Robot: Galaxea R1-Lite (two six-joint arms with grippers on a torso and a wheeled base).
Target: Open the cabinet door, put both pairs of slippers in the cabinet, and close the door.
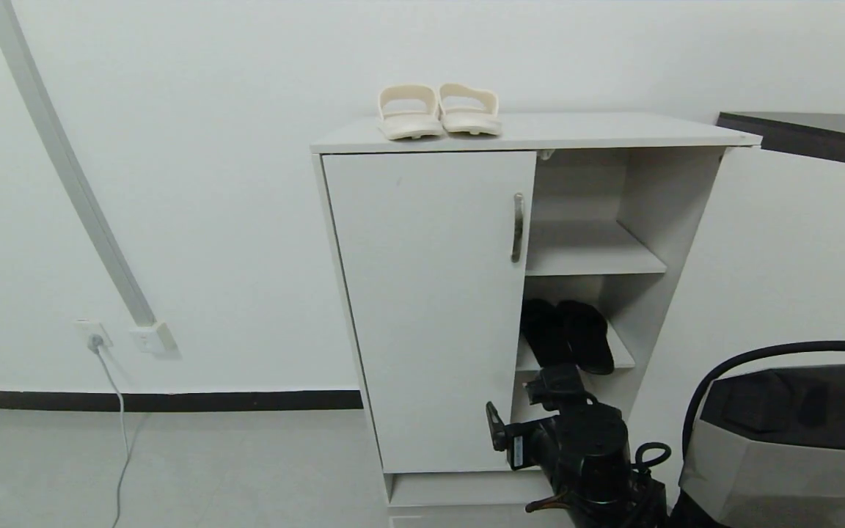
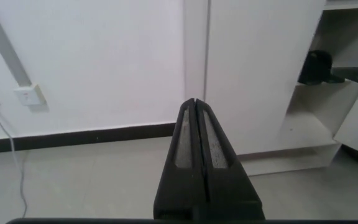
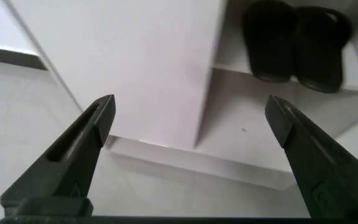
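Left gripper (image 2: pixel 195 102) fingers together, right gripper (image 3: pixel 190 104) fingers spread wide

A: What is hidden of the black slippers (image 1: pixel 569 336)?
B: 1 edge of the pair is covered by the closed door (image 1: pixel 430 308), and the near end of 1 slipper by the right arm (image 1: pixel 584 440); in the right wrist view their far ends are in view.
A: And the open door (image 1: pixel 782 249)?
B: It is cut by the head view's right edge.

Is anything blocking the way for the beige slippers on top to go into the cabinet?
Nothing visible does. The beige slippers sit above the shut left door, but the right door stands open and the upper shelf is bare. The black slippers take the lower shelf.
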